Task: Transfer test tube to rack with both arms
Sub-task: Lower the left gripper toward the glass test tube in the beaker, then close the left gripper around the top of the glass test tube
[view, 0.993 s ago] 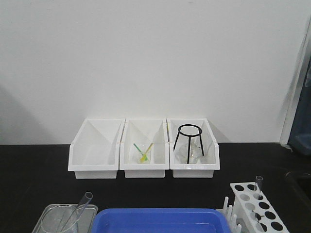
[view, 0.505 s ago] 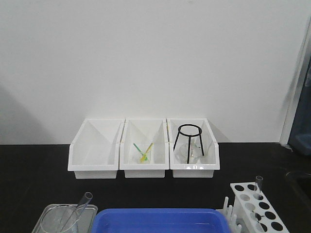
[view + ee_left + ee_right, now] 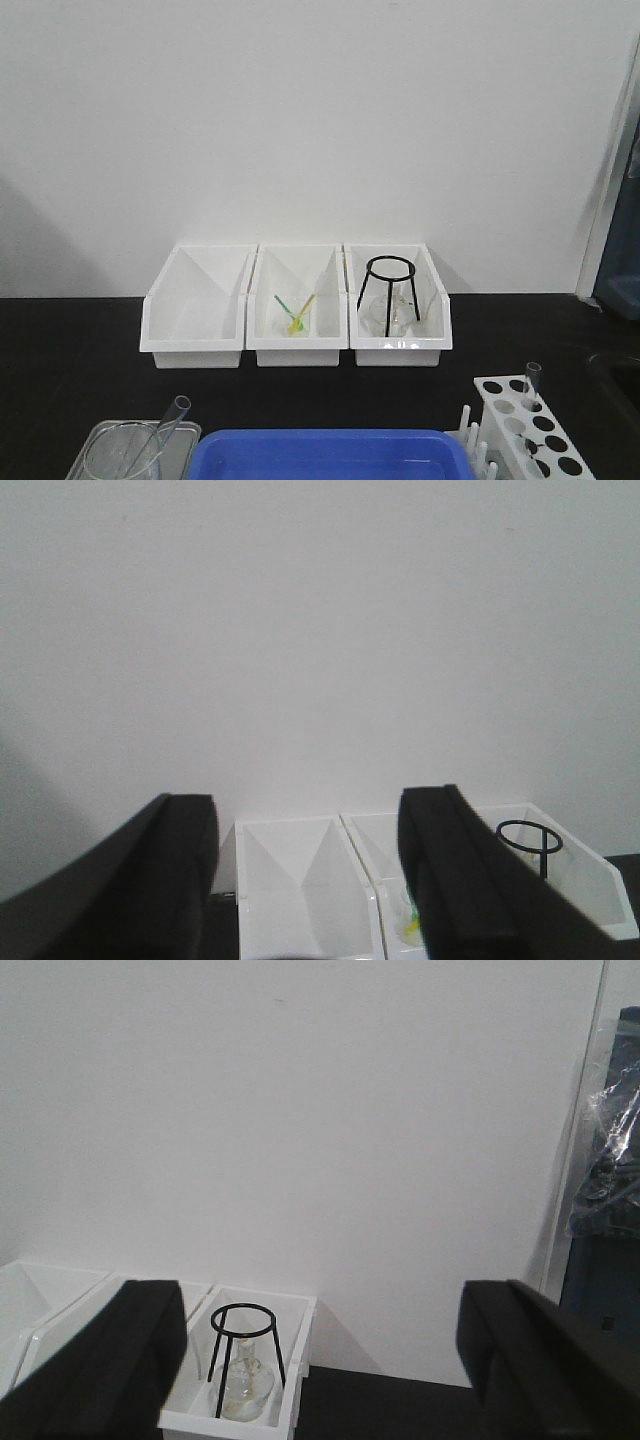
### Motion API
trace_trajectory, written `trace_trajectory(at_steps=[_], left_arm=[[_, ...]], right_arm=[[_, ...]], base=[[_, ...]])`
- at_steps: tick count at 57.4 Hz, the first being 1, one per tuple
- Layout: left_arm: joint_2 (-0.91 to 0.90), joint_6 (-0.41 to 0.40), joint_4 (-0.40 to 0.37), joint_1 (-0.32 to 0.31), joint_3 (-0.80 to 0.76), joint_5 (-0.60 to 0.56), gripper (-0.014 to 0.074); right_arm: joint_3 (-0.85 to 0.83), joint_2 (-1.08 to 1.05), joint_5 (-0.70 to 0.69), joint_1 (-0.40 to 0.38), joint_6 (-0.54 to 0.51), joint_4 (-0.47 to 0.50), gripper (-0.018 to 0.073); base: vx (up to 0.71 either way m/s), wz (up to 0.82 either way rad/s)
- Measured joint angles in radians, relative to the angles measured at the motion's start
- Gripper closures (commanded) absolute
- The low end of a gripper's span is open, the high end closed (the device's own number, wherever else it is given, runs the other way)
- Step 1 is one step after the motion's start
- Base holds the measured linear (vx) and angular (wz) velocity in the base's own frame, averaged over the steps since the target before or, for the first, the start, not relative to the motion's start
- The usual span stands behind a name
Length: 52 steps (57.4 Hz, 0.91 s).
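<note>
**Mostly shiny plastic and clear glass here**

We see glossy white plastic on the three bins (image 3: 195,340) and the rack (image 3: 497,405), smooth blue plastic on the tray (image 3: 330,452). The test tube (image 3: 172,418) and beaker (image 3: 105,456) look like clear glass. The tripod (image 3: 388,290) is thin black wire, table (image 3: 70,340) matt black, wall (image 3: 320,120) matt white.

Lit softly and evenly, bright on the white wall (image 3: 320,120), dim on the black counter (image 3: 60,350). Fades to a broad grey shadow at the wall's lower left, in the front and left wrist views alike. Glints in small spots on the front lip of the right bin (image 3: 400,346). Looks grainy and a little soft throughout. Renders the left fingers (image 3: 455,880) and right fingers (image 3: 100,1360) as blurred, featureless black, out of focus.
</note>
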Motion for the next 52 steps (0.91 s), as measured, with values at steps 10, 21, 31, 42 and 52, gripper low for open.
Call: trace_trajectory(at_steps=[10,21,31,42,52], left_arm=[[0.0,-0.001,0.0,0.0,0.0,-0.05,0.0011],[0.034,0.094,0.12,-0.007,0.034,-0.05,0.0011],[0.116,0.13,0.242,-0.065,0.177,-0.07,0.0011],[0.282,0.131,0.267,-0.115,0.291,-0.175,0.0011],[0.451,0.131,0.269,-0.115,0.284,-0.283,0.0011]], right_arm=[[0.0,0.0,0.004,0.0,0.003,0.005,-0.008],[0.0,0.0,0.032,0.0,0.003,0.005,-0.0009],[0.0,0.0,0.074,0.0,0.003,0.005,0.0048],[0.0,0.0,0.111,0.0,0.003,0.005,0.0094],[0.0,0.0,0.116,0.0,0.003,0.005,0.011]], base=[[0.0,0.0],[0.0,0.0],[0.0,0.0],[0.0,0.0],[0.0,0.0]])
